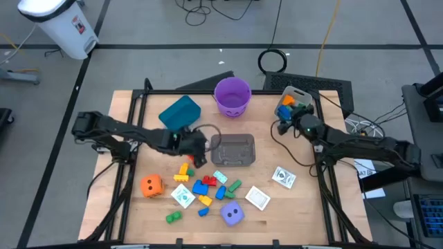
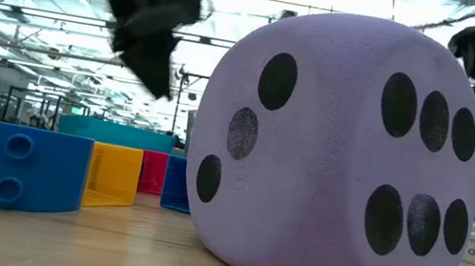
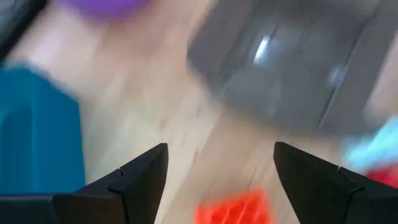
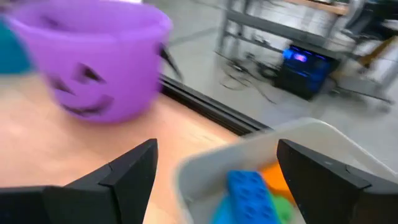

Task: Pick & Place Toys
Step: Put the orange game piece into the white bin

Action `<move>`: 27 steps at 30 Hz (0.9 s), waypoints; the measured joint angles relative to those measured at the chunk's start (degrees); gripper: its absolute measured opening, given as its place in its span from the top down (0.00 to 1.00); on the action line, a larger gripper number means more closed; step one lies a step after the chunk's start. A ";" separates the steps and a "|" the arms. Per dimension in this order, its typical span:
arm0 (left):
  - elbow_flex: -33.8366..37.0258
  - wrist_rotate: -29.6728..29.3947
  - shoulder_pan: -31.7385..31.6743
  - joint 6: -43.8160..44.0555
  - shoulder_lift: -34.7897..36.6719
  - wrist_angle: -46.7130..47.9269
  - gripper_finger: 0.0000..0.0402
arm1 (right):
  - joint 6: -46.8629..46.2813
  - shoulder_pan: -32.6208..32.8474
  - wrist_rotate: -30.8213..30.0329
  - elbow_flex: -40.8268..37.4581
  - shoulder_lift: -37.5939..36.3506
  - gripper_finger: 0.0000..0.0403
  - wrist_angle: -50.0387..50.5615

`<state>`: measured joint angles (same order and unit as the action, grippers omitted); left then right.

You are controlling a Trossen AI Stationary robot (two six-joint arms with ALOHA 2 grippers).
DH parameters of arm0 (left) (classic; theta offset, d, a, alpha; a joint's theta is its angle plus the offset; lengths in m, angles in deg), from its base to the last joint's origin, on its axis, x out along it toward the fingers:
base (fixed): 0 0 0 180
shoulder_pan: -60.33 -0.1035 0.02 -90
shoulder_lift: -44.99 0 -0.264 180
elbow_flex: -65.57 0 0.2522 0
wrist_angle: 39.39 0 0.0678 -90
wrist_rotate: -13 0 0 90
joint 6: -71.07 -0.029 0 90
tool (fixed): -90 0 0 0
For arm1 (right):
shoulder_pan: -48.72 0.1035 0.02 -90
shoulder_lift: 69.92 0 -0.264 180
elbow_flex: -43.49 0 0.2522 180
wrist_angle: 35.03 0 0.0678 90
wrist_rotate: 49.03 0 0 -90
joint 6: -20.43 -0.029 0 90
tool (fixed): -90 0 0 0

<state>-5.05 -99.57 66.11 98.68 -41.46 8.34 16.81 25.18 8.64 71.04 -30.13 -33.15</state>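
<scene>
The right claw (image 4: pixel 214 180) stands with its fingers spread apart and nothing between them, over the clear tub (image 1: pixel 294 102) at the far right corner of the counter (image 1: pixel 304 207). In the right wrist view that tub holds a blue block (image 4: pixel 249 193) with an orange and a green piece beside it; the blue block's long axis runs from the claw away toward the tub's far wall.

The left claw (image 3: pixel 221 171) is also spread apart and empty, hovering over bare wood near the counter's middle. An orange-red block (image 3: pixel 233 208) lies just below and between its fingers, apart from them. Just beyond it sits a second clear tub (image 1: pixel 233 150); nothing is in it.

Farther out, the teal bin (image 1: pixel 180 113) stands upright, turned at an angle, near the left claw, and the purple bucket (image 1: pixel 232 95) stands upright at the far edge; the high view shows nothing inside it.

The loose toys lie at the near side of the counter. The orange die (image 1: pixel 151 185) is at the left. The purple die (image 1: pixel 232 215) sits nearest the front edge, filling the low view. Between them is a scatter of small blocks (image 1: pixel 204 188) in red, blue, yellow and green, pointing every way. Three white cards (image 1: pixel 257 198) lie flat, one left of the blocks and two to their right.
</scene>
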 joint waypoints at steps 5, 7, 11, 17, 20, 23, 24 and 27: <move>4.88 -0.01 1.50 -2.74 -2.06 -0.56 0.26 | -0.19 3.15 3.08 0.03 -2.06 0.25 -3.95; 6.36 0.17 1.49 -5.21 -2.55 -0.68 0.26 | -0.21 4.15 3.22 0.03 -2.36 0.25 -5.05; 8.95 4.02 1.44 -12.90 -2.45 -0.71 0.26 | -0.43 5.43 4.08 0.08 -2.52 0.25 -5.80; 12.03 5.09 1.18 -26.79 -2.55 -2.74 0.26 | -1.72 6.09 4.20 0.08 -2.54 0.25 -6.33; 13.67 6.09 0.30 -29.21 -2.48 -6.67 0.26 | -1.72 6.09 4.44 0.08 -2.52 0.25 -5.99; 14.93 7.27 -0.62 -29.25 -2.34 -9.52 0.26 | -1.72 6.04 5.65 0.08 -2.52 0.25 -5.99; 15.27 7.26 -0.83 -29.22 -2.34 -10.68 0.26 | -1.72 6.04 5.72 0.08 -2.52 0.25 -6.01; 15.51 7.24 -1.52 -28.53 -2.34 -11.66 0.26 | -1.72 6.04 5.64 0.08 -2.52 0.25 -5.90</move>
<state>10.45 -92.33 64.59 70.15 -43.81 -3.32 15.09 31.22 14.28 71.12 -32.65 -39.05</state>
